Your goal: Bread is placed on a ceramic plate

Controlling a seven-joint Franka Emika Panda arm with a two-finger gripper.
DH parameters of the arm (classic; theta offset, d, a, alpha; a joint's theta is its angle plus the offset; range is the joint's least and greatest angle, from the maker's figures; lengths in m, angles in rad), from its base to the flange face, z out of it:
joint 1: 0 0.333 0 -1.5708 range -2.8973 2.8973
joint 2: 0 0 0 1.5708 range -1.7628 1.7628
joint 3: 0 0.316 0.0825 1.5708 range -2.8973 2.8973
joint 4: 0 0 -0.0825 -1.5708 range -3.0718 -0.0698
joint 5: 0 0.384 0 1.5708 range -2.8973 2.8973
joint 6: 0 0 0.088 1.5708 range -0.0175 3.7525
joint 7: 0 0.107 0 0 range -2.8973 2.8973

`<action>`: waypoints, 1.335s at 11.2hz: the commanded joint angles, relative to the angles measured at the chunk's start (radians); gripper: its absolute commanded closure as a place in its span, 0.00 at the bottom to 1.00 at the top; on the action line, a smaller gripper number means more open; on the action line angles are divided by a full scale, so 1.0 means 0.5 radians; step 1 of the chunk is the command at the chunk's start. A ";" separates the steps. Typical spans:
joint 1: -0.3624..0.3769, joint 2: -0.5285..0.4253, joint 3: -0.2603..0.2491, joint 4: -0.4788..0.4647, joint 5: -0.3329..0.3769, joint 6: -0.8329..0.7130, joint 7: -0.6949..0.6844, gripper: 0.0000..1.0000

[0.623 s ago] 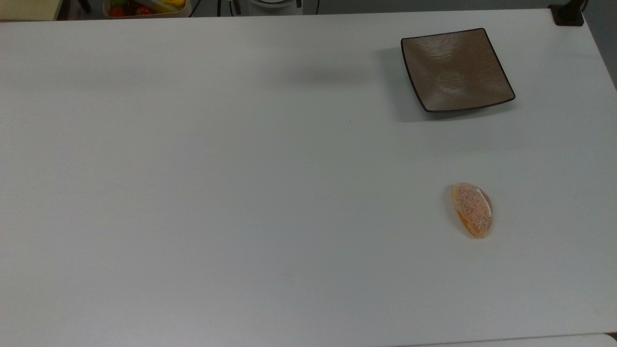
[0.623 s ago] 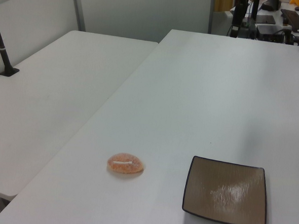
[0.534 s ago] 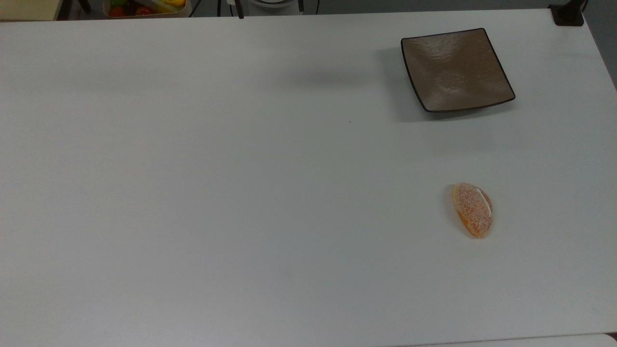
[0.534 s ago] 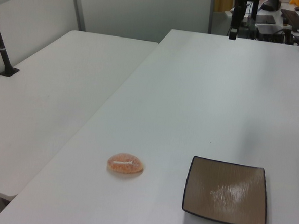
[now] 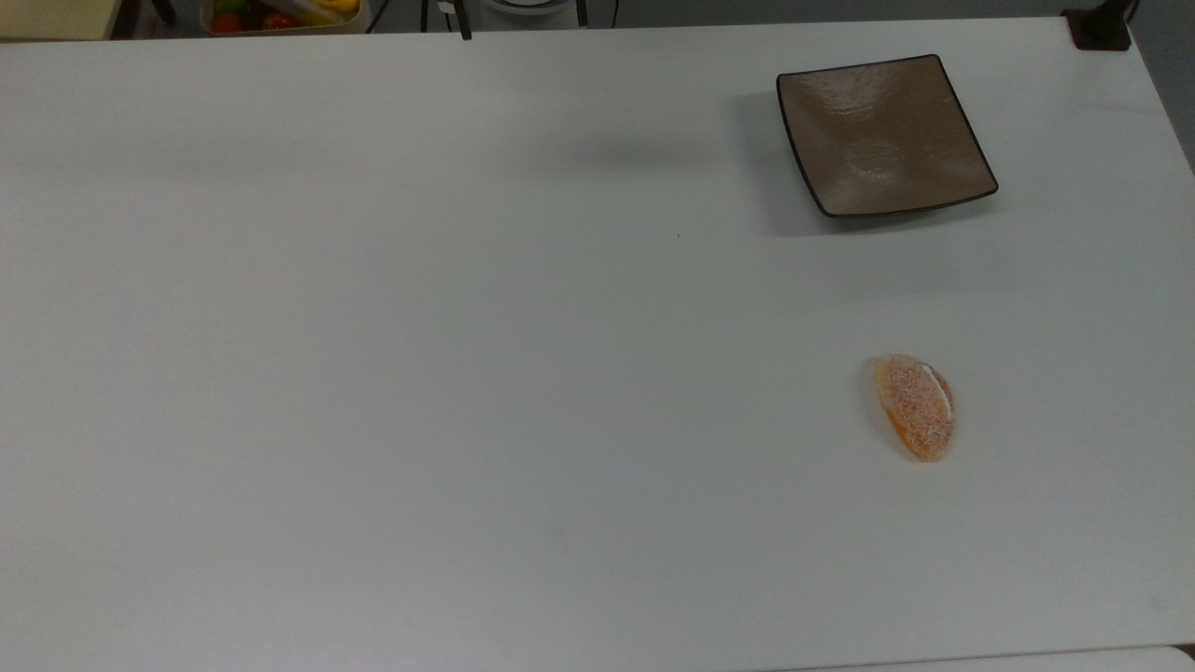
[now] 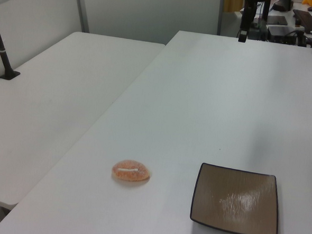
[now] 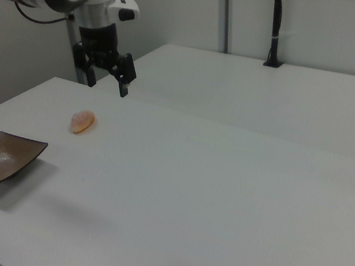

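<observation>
The bread (image 5: 915, 406) is a small orange-tan sugared bun lying on the white table, apart from the ceramic plate (image 5: 882, 135), which is square, brown and bare. Both also appear in the left view, bread (image 6: 131, 171) to the left of the plate (image 6: 235, 200). In the right view my gripper (image 7: 108, 85) hangs open and holds nothing, above the table's far edge. It is behind and a little right of the bread (image 7: 83, 121), well away from the plate (image 7: 0, 157). One dark finger (image 6: 242, 33) shows at the far table edge in the left view.
A bin of colourful fruit (image 5: 280, 14) sits beyond the table at the top view's upper left. A black clamp (image 5: 1102, 28) grips the upper right corner. A second white table (image 6: 51, 100) adjoins on the left view's left, with a black pole (image 7: 277, 27) on it.
In the left view the gripper's finger has dropped lower into sight at the table's far end. Bread and plate have not moved.
</observation>
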 commanded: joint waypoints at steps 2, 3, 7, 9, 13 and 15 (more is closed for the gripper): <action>-0.023 0.046 0.021 0.019 0.047 0.042 -0.025 0.00; -0.017 0.046 0.021 0.012 0.050 0.039 -0.028 0.00; 0.059 0.132 0.018 0.034 0.014 0.051 -0.046 0.00; 0.142 0.214 0.018 0.171 0.044 0.088 -0.010 0.00; 0.338 0.542 0.015 0.628 0.011 0.094 0.336 0.00; 0.440 0.754 0.012 0.837 -0.011 0.177 0.508 0.00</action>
